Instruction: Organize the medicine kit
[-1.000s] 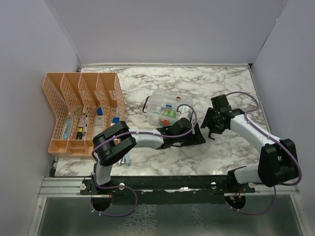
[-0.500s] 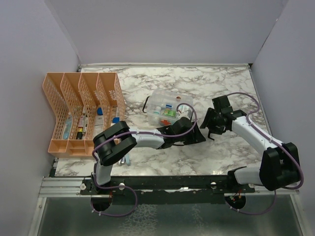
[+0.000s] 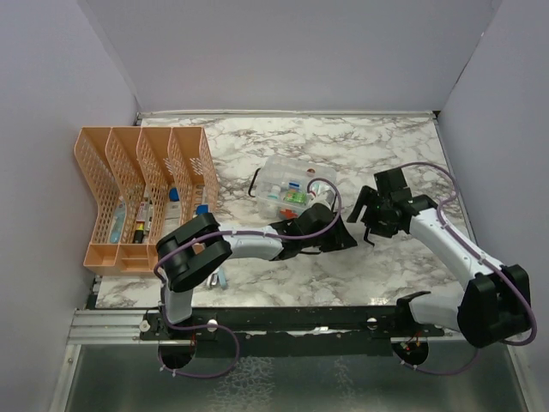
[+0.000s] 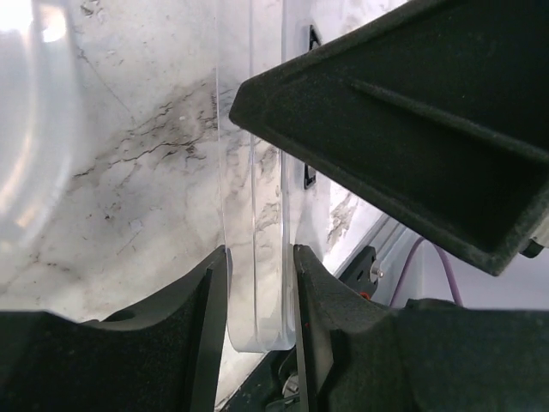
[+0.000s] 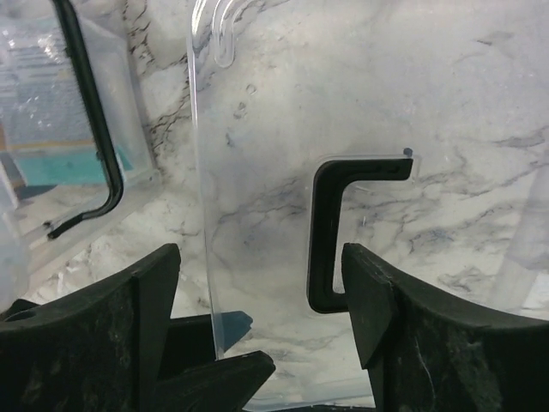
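Since the earlier frame, the right arm is swinging its elbow farther from the orange rack (image 3: pixel 141 193). The right gripper (image 5: pixel 257 257) is holding its jaws wide, straddling the black clip (image 5: pixel 330 232) of the clear lid (image 5: pixel 257 129) without gripping it. The left gripper (image 4: pixel 260 257) is pinching the lid's thin edge, which is filling the narrow gap between its jaws. The medicine kit (image 3: pixel 287 184) is sitting open near the rack, with the lid on its side away from the rack. Judged step: the lid is passing to the left gripper. Next, the right gripper needs backing clear of the clip, while the left is keeping a firm pinch on slippery plastic.
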Controlling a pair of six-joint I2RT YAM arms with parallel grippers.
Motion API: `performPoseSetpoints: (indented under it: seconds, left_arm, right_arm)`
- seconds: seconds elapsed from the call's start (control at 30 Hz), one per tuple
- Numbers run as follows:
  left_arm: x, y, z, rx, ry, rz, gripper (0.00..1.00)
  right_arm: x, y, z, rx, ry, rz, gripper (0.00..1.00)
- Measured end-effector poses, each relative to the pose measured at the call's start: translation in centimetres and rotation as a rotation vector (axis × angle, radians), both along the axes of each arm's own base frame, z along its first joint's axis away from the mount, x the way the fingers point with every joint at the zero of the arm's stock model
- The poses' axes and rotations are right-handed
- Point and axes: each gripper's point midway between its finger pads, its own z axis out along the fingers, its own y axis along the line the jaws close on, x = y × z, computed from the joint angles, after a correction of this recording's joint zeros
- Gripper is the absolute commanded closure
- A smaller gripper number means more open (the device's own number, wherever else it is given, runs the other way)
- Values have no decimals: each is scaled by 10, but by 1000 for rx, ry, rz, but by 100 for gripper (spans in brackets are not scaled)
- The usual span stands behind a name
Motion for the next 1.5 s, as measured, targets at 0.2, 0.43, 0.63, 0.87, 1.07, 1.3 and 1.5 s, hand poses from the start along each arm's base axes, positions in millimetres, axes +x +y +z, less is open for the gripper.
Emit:
performPoseSetpoints:
  seconds: [0.2,0.43,0.63,0.87,1.07,1.3,1.5]
  left_arm:
    - [-2,5,31,-22,-84,-35,77]
    - [-2,11,69,-28,-170,-71,79]
    - [12,23,120,-96,-228,-57,79]
    - [70,65,191,-191,-286,102,79]
    - [117,107,261,-312,-340,273,79]
    - [131,127,325,-500,-345,376,79]
    - [133,130,344,-607,-296,417,79]
  right_arm:
    - [-2,-4,40,6,-78,-12,22]
    - [13,-4,137,58,-321,-29,23]
    - [9,-4,209,118,-505,-19,24]
    - [-10,8,285,285,-737,20,25]
    - [-13,26,311,435,-836,58,20]
    - [3,56,330,619,-901,135,19]
    - [16,73,348,758,-933,159,19]
